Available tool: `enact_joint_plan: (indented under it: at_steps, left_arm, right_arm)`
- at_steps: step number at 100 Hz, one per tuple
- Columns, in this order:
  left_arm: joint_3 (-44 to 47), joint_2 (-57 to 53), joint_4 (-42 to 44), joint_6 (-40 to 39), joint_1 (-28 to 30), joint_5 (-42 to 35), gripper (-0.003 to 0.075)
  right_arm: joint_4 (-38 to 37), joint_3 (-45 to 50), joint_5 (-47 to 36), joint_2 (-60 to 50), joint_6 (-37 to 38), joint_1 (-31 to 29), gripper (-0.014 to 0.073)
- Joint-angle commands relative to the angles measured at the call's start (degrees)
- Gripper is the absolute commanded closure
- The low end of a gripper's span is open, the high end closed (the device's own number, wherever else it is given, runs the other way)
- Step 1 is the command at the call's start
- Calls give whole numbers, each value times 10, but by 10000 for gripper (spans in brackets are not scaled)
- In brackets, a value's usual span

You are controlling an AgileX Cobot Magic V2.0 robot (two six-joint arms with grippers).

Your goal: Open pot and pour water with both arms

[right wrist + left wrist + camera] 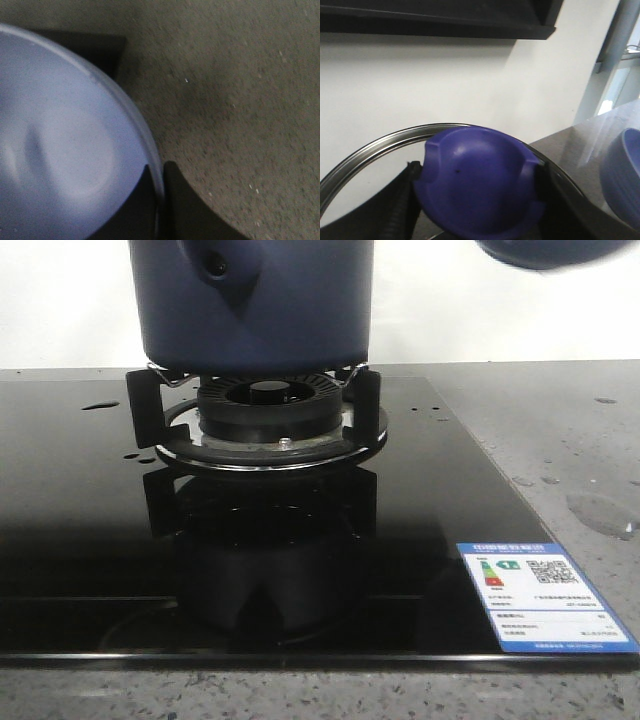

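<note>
The dark navy pot [255, 300] stands on the gas burner [265, 415], its side bracket with a round hole [215, 265] facing me. My left gripper [477, 200] is shut on the blue knob [480, 180] of a glass lid with a steel rim [380, 140], held up in front of a white wall. My right gripper [160, 172] is shut on the rim of a lighter-blue bowl [65, 150], held over the grey counter; the bowl's underside shows at the top right of the front view [545, 252]. Water shows as a small puddle [600, 515] on the counter. Neither gripper shows in the front view.
The black glass hob [300, 570] carries a white label [545, 595] at its front right and a few drops [100, 405] at its left. The speckled grey counter [560, 430] lies to its right. The bowl also shows in the left wrist view [625, 175].
</note>
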Motion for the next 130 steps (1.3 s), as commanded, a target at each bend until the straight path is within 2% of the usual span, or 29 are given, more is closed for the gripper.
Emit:
enact_joint_plan:
  at_steps: [1,18,32,82,87,92,104,111,130]
  left_arm:
    - [-24,-20,-51,15,-29,0,372]
    - [-24,-9,-51,15,-70,-13,372]
    - [-24,7,-51,15,-82,-13,372]
    - [-24,14,-52,15,-82,-13,372]
    - [-24,14,-52,15,-82,-13,372]
    - [-24,14,-52,15,-82,-13,372]
    - [-24,14,-52,15,-82,-8,372]
    - [-24,14,-47,15,-82,7,372]
    - [-15,14,-12,15,-82,54,372]
  right_arm:
    - [3,4,2,-18,9,-29,649]
    - [-15,71,2,-18,12,-70,649]
    - [-48,106,-8,-18,12,-75,649]
    - [-63,110,-8,38,6,-75,645]
    - [-63,110,-5,38,-2,-75,612]
    - [-63,110,-3,38,-3,-75,543]
    - [-63,100,10,35,-3,-75,260]
    - [-58,83,23,30,-3,-75,159]
    - [-30,34,24,-5,-3,-75,148]
